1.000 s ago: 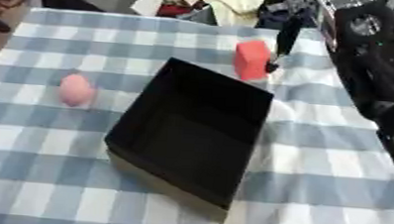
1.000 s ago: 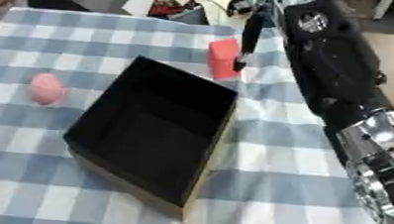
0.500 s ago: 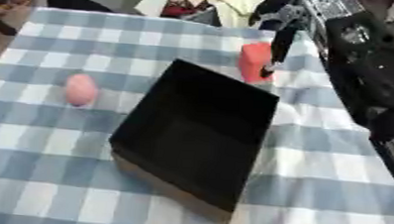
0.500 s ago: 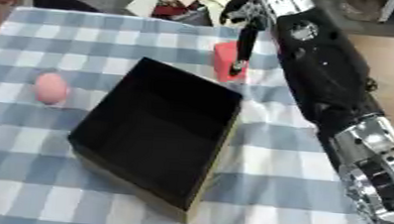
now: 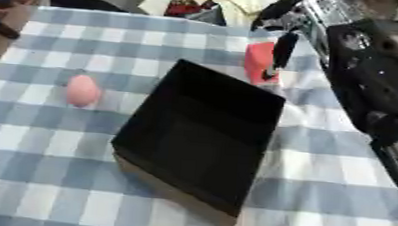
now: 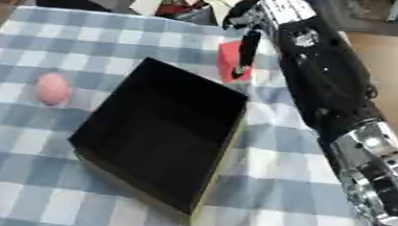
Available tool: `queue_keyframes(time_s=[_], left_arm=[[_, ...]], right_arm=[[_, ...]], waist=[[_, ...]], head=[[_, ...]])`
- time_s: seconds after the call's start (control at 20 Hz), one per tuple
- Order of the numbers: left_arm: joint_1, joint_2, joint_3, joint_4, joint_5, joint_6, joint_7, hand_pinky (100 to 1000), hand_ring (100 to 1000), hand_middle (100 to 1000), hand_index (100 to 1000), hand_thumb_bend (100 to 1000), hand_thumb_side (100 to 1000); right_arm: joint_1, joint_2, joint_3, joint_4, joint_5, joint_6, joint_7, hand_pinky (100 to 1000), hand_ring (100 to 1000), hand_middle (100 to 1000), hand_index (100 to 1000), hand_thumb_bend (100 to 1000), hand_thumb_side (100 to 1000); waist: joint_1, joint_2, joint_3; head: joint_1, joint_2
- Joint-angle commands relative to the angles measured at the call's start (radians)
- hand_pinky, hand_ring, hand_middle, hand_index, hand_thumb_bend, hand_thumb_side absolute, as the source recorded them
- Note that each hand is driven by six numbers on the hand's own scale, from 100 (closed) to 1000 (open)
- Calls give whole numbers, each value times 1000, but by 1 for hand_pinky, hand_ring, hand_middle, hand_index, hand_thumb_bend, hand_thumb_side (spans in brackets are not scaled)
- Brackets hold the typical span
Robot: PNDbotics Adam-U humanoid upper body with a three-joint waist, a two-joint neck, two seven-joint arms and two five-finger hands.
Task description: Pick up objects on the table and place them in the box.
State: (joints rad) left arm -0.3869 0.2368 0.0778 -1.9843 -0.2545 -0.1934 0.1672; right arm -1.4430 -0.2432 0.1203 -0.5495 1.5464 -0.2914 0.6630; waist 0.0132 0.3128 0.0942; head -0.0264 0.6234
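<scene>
A black box (image 5: 203,135) is seen open on the blue checked tablecloth (image 5: 49,174), nearest the viewer. To its left a pink ball (image 5: 83,90) lies apart. Just beyond the box's far right corner, a red block (image 5: 258,62) is beside the right hand (image 6: 249,41). The silver forearm is shown more fully in the right eye view. The left hand is only partly seen.

Your work surface is a table under a blue-and-white checked cloth (image 5: 48,184). Behind its far edge you have a heap of crumpled fabric and papers (image 5: 206,0), and at right the brown table top is bare.
</scene>
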Motion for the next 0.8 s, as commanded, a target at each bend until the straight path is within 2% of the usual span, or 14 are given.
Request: queue_keyframes(time_s=[0.05,0.55,0.8], left_arm=[[-11,14,-2,-16,-4,-1,-8,491,689,727,809,100,798],[-12,11,-4,-16,-3,1,-16,487,688,728,809,100,800],[-13,11,-5,-16,-6,2,-24,483,688,729,809,100,796]], right_arm=[[-29,-12,-16,-5,10,22,0,988,984,963,1000,539,419],[-26,-2,-40,-5,27,76,0,989,985,962,1000,464,388],[-30,-3,-43,3,33,78,14,988,985,963,1000,433,371]], waist=[[3,-18,2],[4,-11,9],[2,-6,9]], head=[[0,-8],[-11,-17],[-13,-17]])
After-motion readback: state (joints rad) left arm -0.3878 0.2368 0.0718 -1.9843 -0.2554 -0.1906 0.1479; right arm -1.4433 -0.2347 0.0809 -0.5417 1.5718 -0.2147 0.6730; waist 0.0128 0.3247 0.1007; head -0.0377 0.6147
